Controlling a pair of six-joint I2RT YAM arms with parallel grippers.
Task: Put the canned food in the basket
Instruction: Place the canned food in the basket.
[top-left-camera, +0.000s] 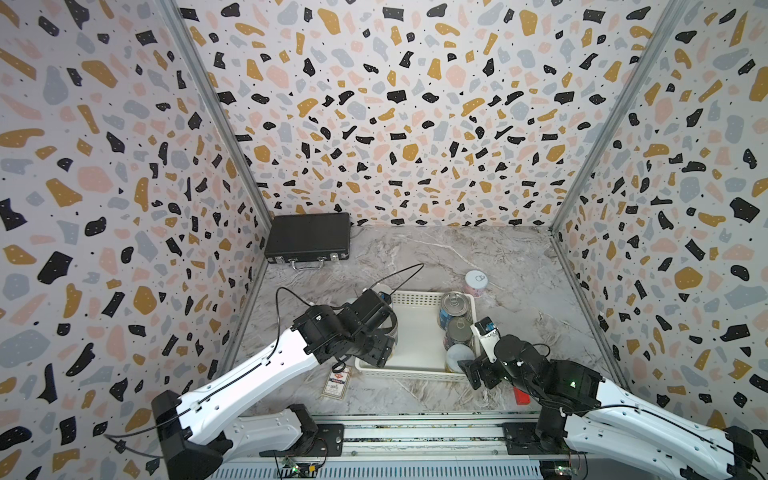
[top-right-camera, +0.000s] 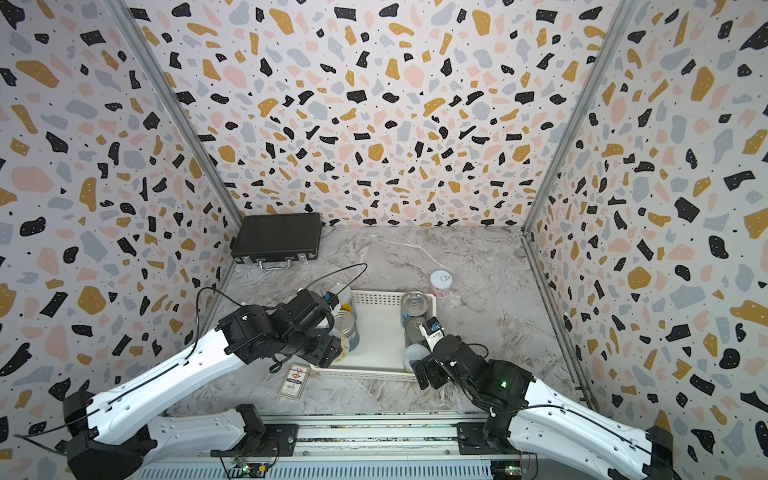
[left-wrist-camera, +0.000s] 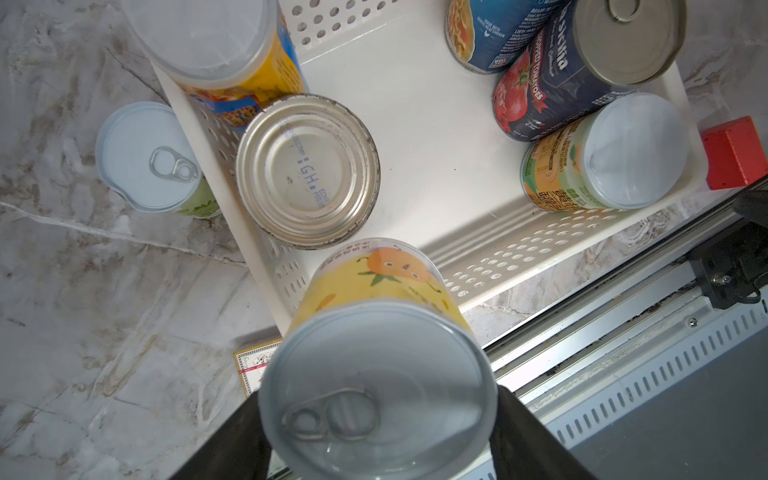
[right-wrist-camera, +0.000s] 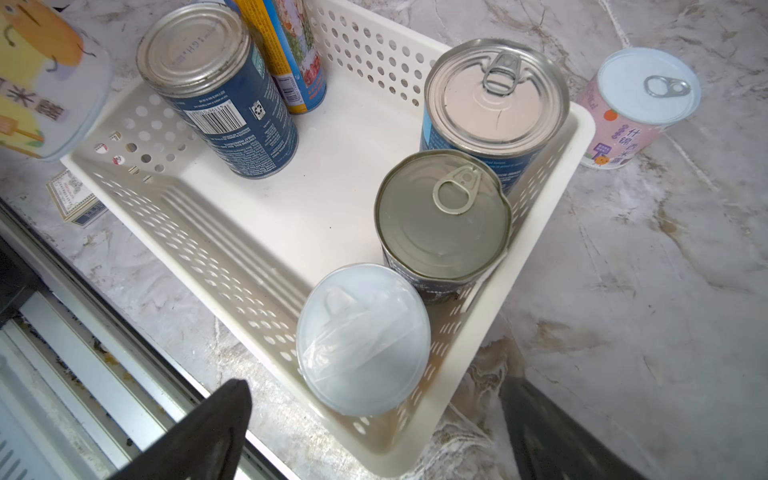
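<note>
The basket (top-left-camera: 415, 332) is sitting on the marble surface (top-left-camera: 519, 270), holding five upright cans (right-wrist-camera: 442, 216). The left hand (left-wrist-camera: 378, 432) is gripping a yellow can (left-wrist-camera: 376, 291) above its near left corner. The right hand (right-wrist-camera: 376, 436) is hovering wide open and empty. A pink can (top-left-camera: 476, 283) and a green can (left-wrist-camera: 145, 158) are standing outside the basket.

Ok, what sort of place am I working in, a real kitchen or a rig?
Probably a staged test cell, not a kitchen: terrazzo-print panels wall in the marble-look tabletop on three sides, and a metal rail runs along its front edge.
</note>
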